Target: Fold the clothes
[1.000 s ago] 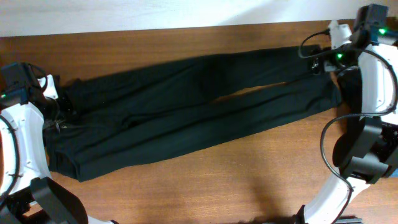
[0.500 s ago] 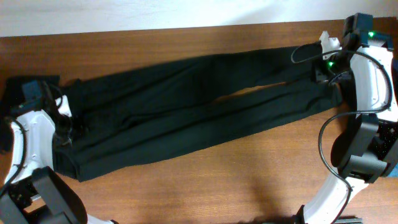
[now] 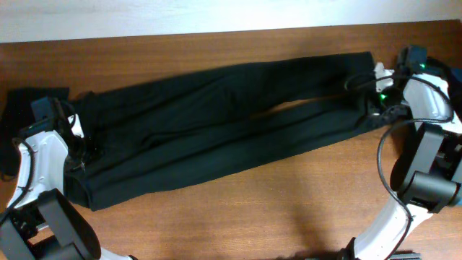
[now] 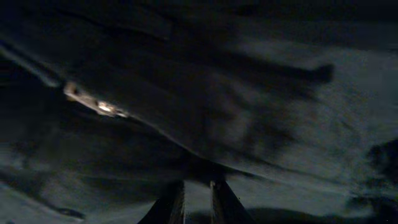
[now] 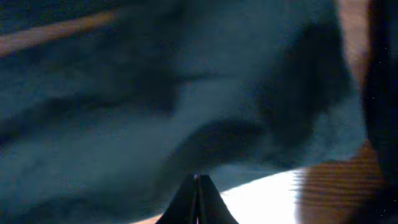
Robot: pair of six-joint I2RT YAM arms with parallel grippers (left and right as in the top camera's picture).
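A pair of long black trousers [image 3: 216,123] lies spread slantwise across the wooden table [image 3: 289,209], waist at the left, leg ends at the right. My left gripper [image 3: 78,152] is just above the waist end. In the left wrist view its fingers [image 4: 198,199] stand close together with an empty gap between them. My right gripper [image 3: 369,108] sits at the leg ends. Its tips [image 5: 197,180] are pressed together at the edge of the dark fabric [image 5: 124,124], just above bare wood.
More black cloth [image 3: 10,137] lies at the table's left edge behind the left arm. A small shiny metal fastening [image 4: 96,106] shows on the waist fabric. Both white arms rise from the front corners. Pale wall runs along the far edge.
Both grippers have come down to just above the trousers and closed or nearly closed, the left at the waist, the right at the leg ends. The lower leg end has drawn in slightly to the left.
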